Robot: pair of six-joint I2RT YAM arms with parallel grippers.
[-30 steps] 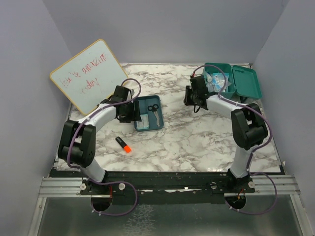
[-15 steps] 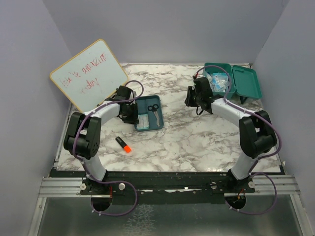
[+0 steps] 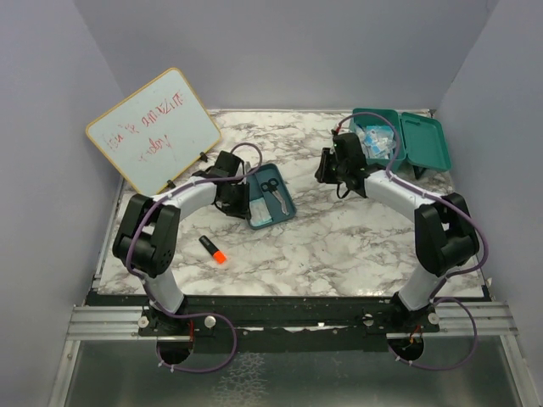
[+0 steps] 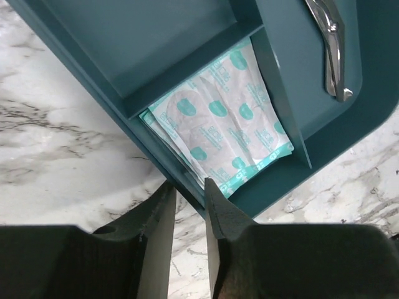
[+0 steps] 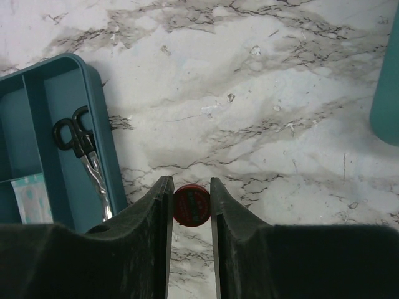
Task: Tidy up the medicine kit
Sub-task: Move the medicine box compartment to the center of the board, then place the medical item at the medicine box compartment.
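Note:
The medicine kit [image 3: 422,142], a teal box with its lid thrown open, stands at the back right; its edge [image 5: 388,93] shows in the right wrist view. My left gripper [image 3: 245,197] [image 4: 187,185] is shut on the left wall of the flat teal divided tray [image 3: 285,209] [image 4: 156,37]. In the tray lie scissors [image 3: 271,188] [image 4: 329,43] and plaster packets [image 4: 230,118]. My right gripper [image 3: 326,170] [image 5: 190,182] hangs over the marble between tray and kit, shut on a small red round tin [image 5: 190,205].
A whiteboard [image 3: 153,129] leans at the back left. An orange highlighter [image 3: 214,249] lies on the marble table [image 3: 339,237] in front of the tray. The kit holds several white and blue packets [image 3: 376,140]. Grey walls close in the left, right and back.
My left jaws have closed onto the tray's wall, and the tray has swung and shifted to the right. The right gripper has moved slightly and keeps its hold.

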